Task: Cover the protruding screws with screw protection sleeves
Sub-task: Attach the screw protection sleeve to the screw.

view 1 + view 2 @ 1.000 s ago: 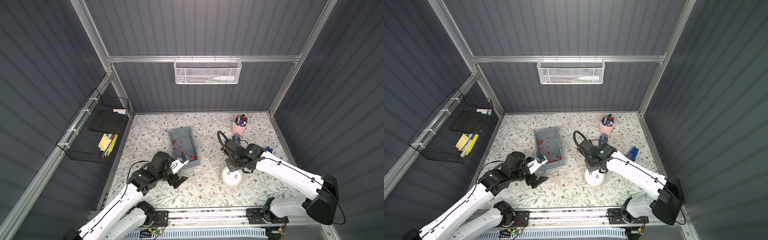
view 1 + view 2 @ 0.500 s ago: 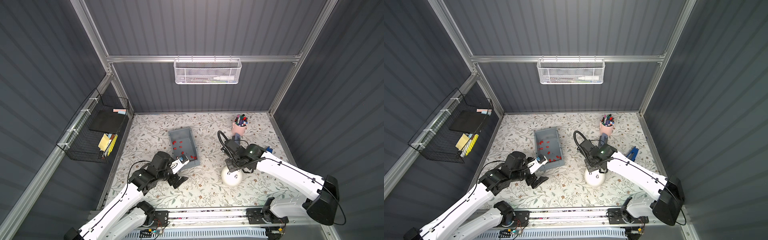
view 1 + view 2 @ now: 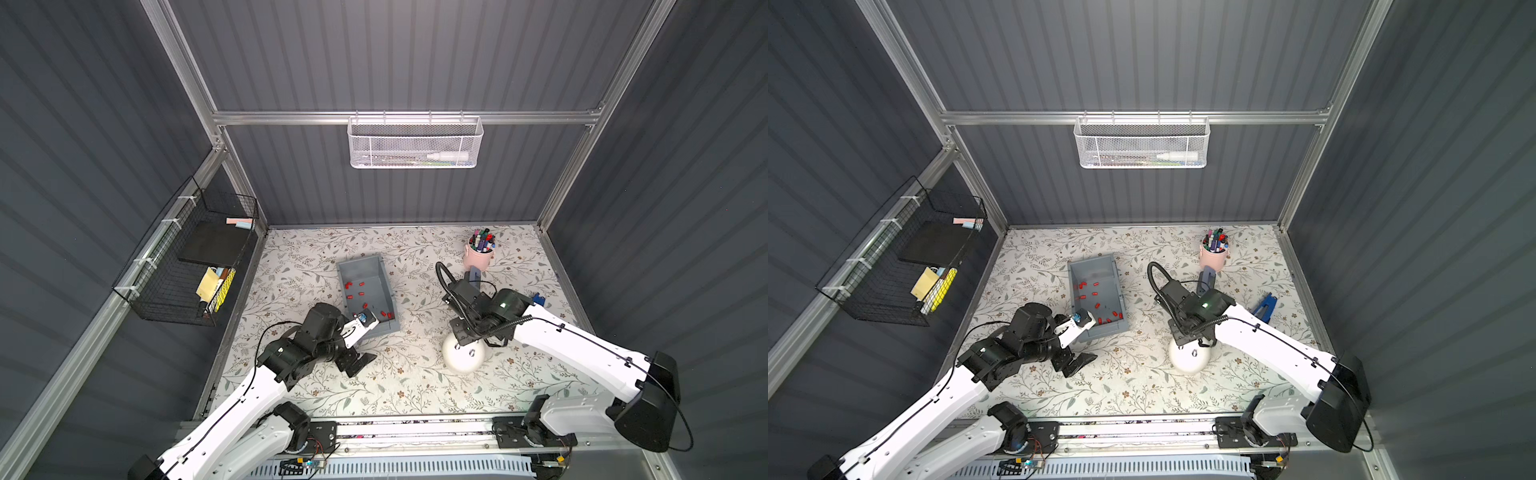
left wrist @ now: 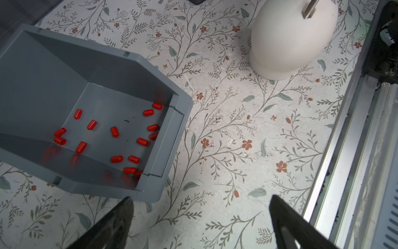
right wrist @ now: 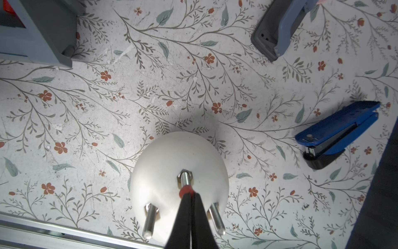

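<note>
1. Your left gripper (image 4: 201, 199) hangs wide open and empty at 6 o'clock of the grey bin (image 4: 170, 138), where spare red sleeves (image 4: 114, 131) lie.
2. At the bin's 4 o'clock, the white dome (image 5: 163, 155) carries the screws (image 5: 150, 218).
3. Your right gripper (image 5: 189, 196) pinches 1 sleeve (image 5: 185, 190) at a screw's tip; I judge capping is under way. Push along the axis, then release.
4. No readable writing.

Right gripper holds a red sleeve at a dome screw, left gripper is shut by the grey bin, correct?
The left gripper is open, fingers wide apart in the left wrist view, by the grey bin. The right gripper does hold the red sleeve.
</note>
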Robot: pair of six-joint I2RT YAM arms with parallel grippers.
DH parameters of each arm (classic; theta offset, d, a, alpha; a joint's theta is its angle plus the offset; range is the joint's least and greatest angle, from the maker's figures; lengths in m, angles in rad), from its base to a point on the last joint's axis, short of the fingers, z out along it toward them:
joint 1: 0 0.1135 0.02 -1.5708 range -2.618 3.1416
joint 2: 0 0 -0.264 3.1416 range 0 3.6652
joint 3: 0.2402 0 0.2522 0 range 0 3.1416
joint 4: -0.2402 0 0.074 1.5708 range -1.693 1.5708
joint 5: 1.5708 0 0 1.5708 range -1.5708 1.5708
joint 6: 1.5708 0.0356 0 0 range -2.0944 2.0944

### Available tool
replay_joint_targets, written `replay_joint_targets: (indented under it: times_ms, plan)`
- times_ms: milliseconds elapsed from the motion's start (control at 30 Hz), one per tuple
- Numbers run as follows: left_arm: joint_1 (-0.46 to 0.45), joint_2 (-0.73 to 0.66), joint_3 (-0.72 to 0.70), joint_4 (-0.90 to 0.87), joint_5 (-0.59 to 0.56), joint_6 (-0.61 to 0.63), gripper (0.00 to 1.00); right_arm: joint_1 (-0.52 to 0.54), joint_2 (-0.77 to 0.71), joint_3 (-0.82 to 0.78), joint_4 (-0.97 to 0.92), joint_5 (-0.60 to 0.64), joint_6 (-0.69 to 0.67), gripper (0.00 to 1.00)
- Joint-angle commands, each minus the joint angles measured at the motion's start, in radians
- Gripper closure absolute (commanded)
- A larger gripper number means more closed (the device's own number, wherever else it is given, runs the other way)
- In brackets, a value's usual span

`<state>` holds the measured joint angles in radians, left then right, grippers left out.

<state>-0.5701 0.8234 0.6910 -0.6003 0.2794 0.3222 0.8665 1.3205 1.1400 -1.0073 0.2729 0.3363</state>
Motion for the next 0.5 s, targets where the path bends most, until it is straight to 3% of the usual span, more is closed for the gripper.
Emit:
replay_joint_targets:
  times_ms: [0,267,467]
  plan:
    - [-0.004,0.005,-0.011,-0.018,0.024,0.019,0.03,0.008,-0.002,-0.011,-0.008,-0.02,0.001,0.92]
    - [-0.005,0.003,-0.011,-0.016,0.029,0.018,0.03,0.009,0.005,0.006,-0.026,-0.011,0.013,0.74]
    - [-0.005,-0.002,-0.011,-0.008,-0.019,0.005,0.03,0.008,-0.031,0.05,-0.027,0.006,0.011,0.72]
